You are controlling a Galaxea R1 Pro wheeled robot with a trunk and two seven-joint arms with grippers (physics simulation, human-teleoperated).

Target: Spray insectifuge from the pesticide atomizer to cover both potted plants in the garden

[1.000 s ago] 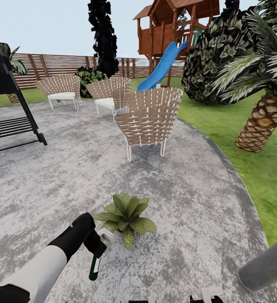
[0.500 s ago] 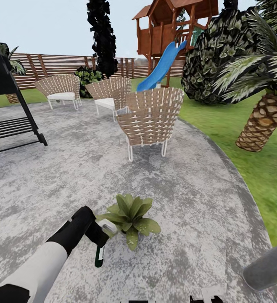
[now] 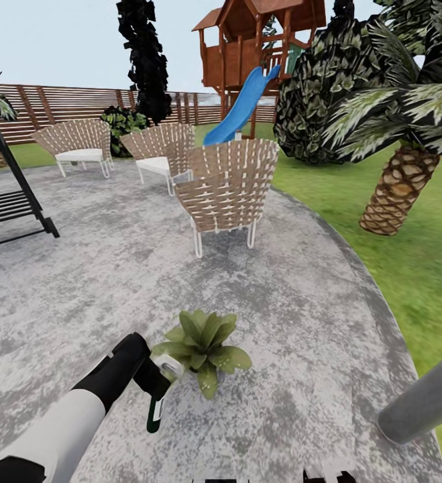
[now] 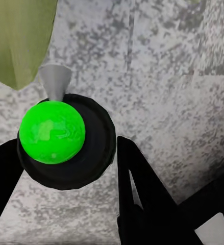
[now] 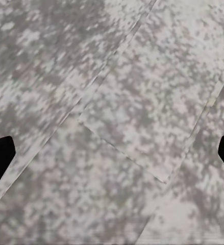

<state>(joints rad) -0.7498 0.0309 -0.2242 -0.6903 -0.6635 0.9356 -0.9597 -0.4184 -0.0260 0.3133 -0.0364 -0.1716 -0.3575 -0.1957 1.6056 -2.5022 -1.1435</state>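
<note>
A potted plant [image 3: 202, 343], a low rosette of pointed green leaves, sits on the round grey paved patch [image 3: 301, 295] of the garden. My left gripper [image 3: 155, 379] is shut on the pesticide atomizer [image 3: 155, 414]. The dark green bottle hangs downward and its pale head is right beside the plant's left leaves. In the left wrist view the atomizer [image 4: 65, 137] sits end-on between the black fingers [image 4: 137, 194], with a green leaf [image 4: 20, 41] just past its grey nozzle. My right gripper [image 5: 112, 153] is open over bare paving.
Three woven chairs stand behind the plant, the nearest chair [image 3: 226, 188] about mid-patch. A black slatted frame [image 3: 9, 201] is at the left. A palm [image 3: 398, 188], a wooden play tower with a blue slide [image 3: 237, 111] and the fence [image 3: 60, 107] ring the lawn. A grey post [image 3: 425, 399] crosses the lower right.
The whole picture has shifted left as the camera turned. The atomizer's head has edged closer to the plant's leaves, still in the left gripper.
</note>
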